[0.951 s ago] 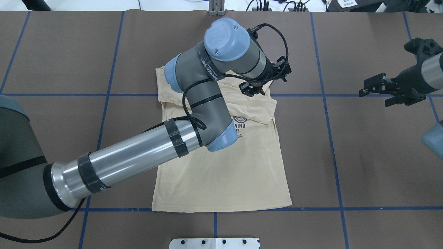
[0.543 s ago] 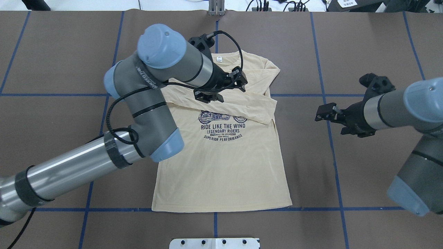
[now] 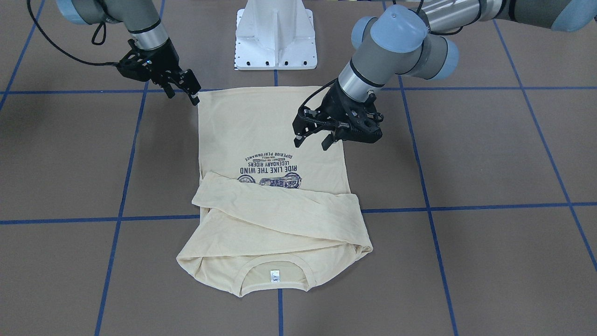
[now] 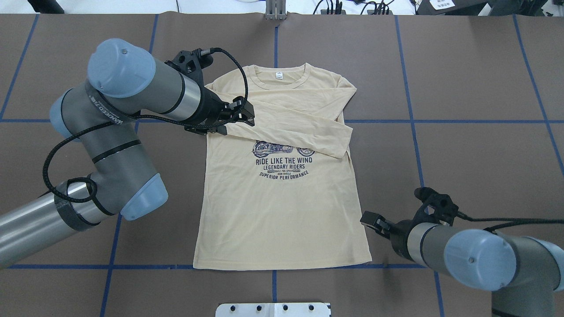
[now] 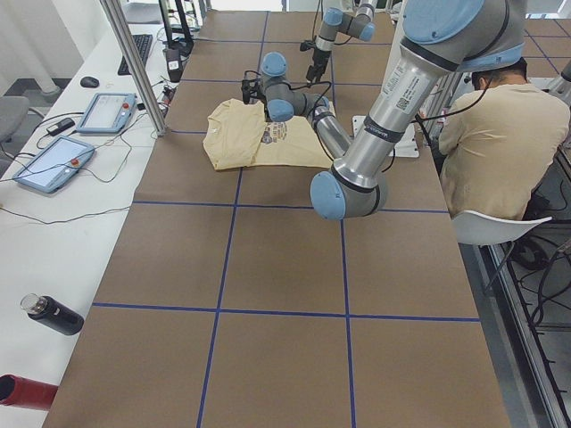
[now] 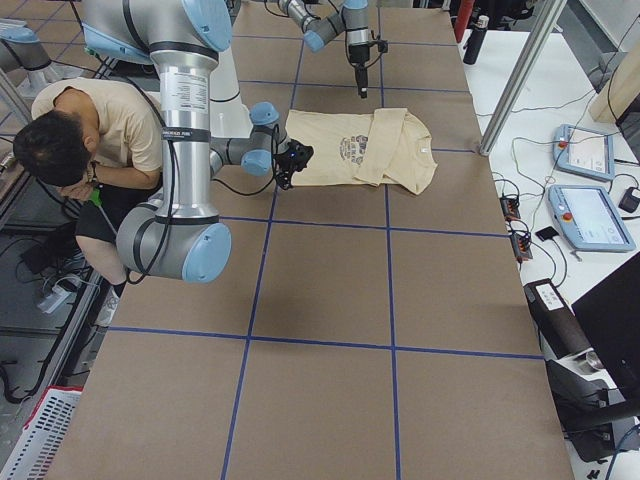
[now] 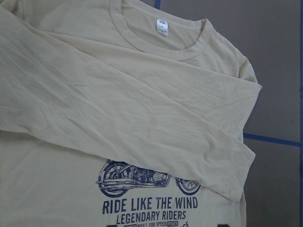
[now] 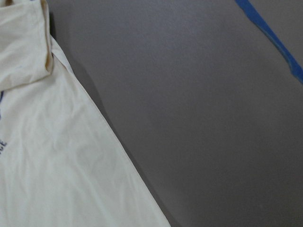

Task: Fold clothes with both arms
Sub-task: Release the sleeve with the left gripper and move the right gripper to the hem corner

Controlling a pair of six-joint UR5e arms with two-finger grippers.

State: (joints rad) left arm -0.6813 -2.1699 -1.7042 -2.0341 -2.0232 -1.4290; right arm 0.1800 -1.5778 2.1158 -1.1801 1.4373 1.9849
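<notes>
The cream-yellow shirt (image 4: 282, 211) lies flat, print up, with its collar at the far side and both sleeves folded across the chest; it also shows in the front view (image 3: 270, 135) and in the left wrist view (image 7: 142, 118). My left gripper (image 4: 238, 124) is open and empty, hovering over the shirt's left edge below the sleeve, as the front view (image 3: 311, 140) shows. My right gripper (image 4: 369, 220) is open and empty, just outside the shirt's near right hem corner, and it shows in the front view (image 3: 185, 92). The right wrist view shows the shirt's side edge (image 8: 47, 165).
The white pedestal base (image 4: 273, 309) stands at the near table edge by the hem. Blue tape lines (image 4: 418, 158) grid the brown table. A seated person (image 5: 486, 152) is beside the robot. Tablets (image 5: 53, 165) and bottles (image 5: 53, 314) lie on the side table.
My left arm swung left across the shirt, from its right shoulder to its left edge, uncovering the chest. My right arm came in from the far right to the near right hem corner.
</notes>
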